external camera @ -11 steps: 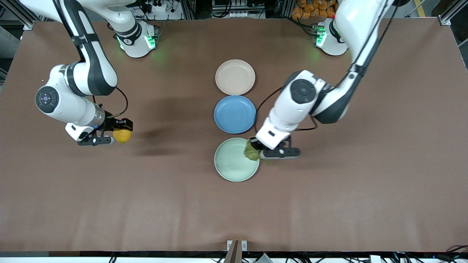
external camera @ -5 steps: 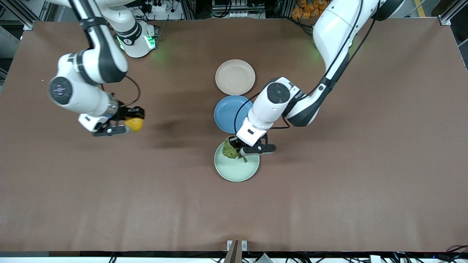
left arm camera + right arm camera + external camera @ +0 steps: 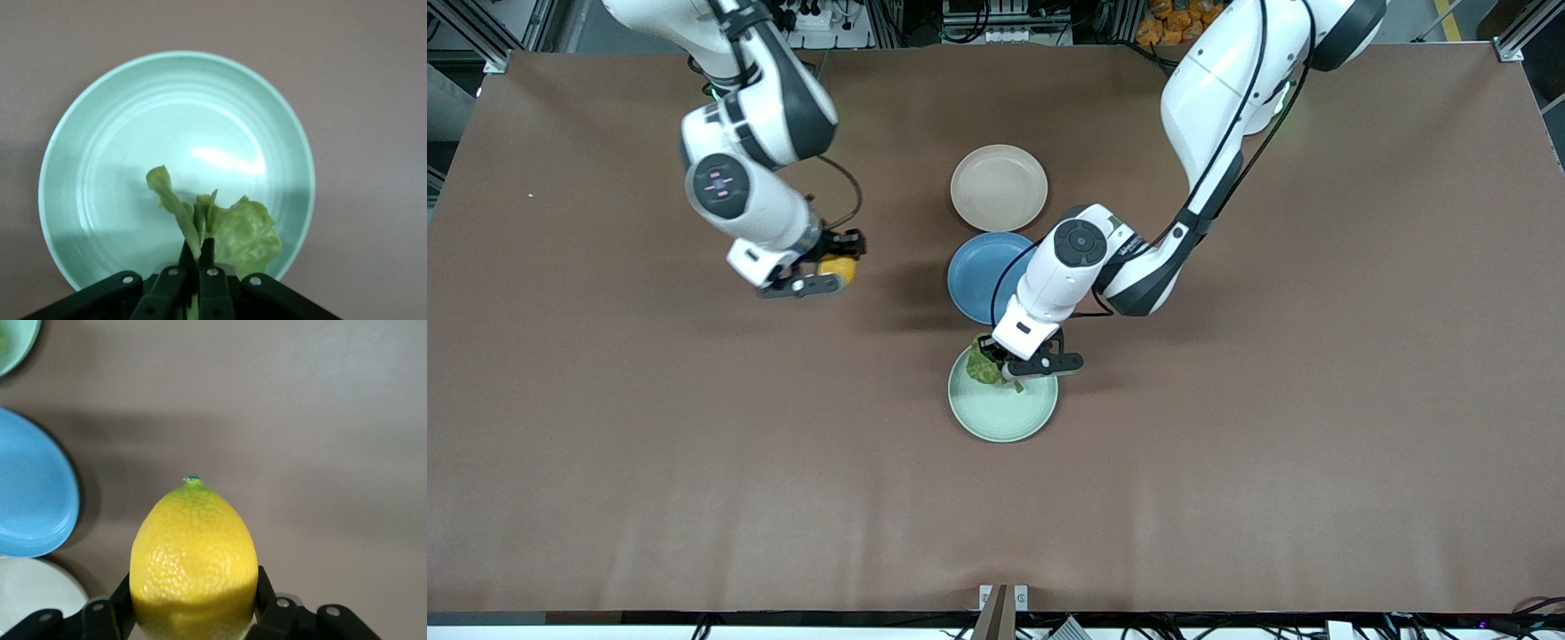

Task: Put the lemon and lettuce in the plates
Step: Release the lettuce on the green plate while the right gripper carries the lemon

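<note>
My left gripper [image 3: 996, 365] is shut on the green lettuce [image 3: 985, 366] and holds it over the mint green plate [image 3: 1005, 413]. In the left wrist view the leaf [image 3: 227, 227] hangs from the shut fingers [image 3: 208, 257] over the plate [image 3: 113, 153]. My right gripper [image 3: 838, 267] is shut on the yellow lemon [image 3: 839, 268] above bare table, toward the right arm's end from the blue plate. In the right wrist view the lemon [image 3: 193, 560] fills the gap between the fingers [image 3: 265, 587]. The beige-pink plate [image 3: 999, 188] lies nearest the robots' bases and holds nothing.
A blue plate [image 3: 983, 271] lies between the beige-pink and mint plates, partly under the left arm. It also shows in the right wrist view [image 3: 30, 487], with part of the beige-pink plate [image 3: 33, 593]. Brown table [image 3: 694, 444] spreads all round.
My right gripper has carried the lemon toward the plates and the robots' bases. My left gripper has moved the lettuce from the mint plate's rim to over the plate.
</note>
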